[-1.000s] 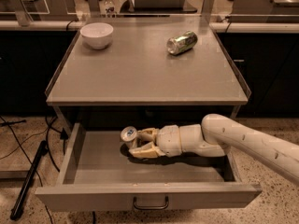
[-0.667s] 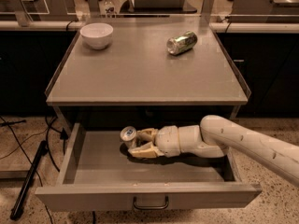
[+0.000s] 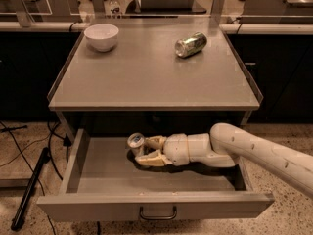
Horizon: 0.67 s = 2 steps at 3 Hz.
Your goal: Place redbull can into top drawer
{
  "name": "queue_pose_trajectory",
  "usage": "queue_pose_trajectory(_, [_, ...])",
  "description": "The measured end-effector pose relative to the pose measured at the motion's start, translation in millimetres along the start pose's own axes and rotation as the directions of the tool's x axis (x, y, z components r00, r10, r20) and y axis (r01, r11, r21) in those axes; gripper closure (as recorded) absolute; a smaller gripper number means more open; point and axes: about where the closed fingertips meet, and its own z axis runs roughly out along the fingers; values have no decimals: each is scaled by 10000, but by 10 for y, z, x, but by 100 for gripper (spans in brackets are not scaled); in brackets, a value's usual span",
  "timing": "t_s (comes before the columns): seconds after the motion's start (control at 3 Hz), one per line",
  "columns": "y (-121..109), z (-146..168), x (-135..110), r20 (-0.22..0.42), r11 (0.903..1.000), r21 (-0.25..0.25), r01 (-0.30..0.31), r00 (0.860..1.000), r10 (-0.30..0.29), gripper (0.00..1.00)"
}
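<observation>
The top drawer [image 3: 88, 213] stands pulled out, which lets the arm reach in from the right. The gripper [image 3: 145, 151] sits low inside it, left of centre, its fingers closed on the redbull can [image 3: 136, 142], apparently to bring the can down to the drawer floor before release. The can stands between the fingertips, silver top uppermost; the greenish can [image 3: 190, 44] lies well apart on the table top [image 3: 146, 82].

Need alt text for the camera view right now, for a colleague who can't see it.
The two-finger gripper holds a slim silver-topped metal can inside the open wide grey top drawer. On the grey tabletop above sit a white bowl and a stubby greenish can lying on its side.
</observation>
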Motion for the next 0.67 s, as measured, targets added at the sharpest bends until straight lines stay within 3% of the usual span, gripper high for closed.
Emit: queue_pose_trajectory(0.67, [-14, -25, 30, 341, 9999, 33, -114, 9994, 112, 100])
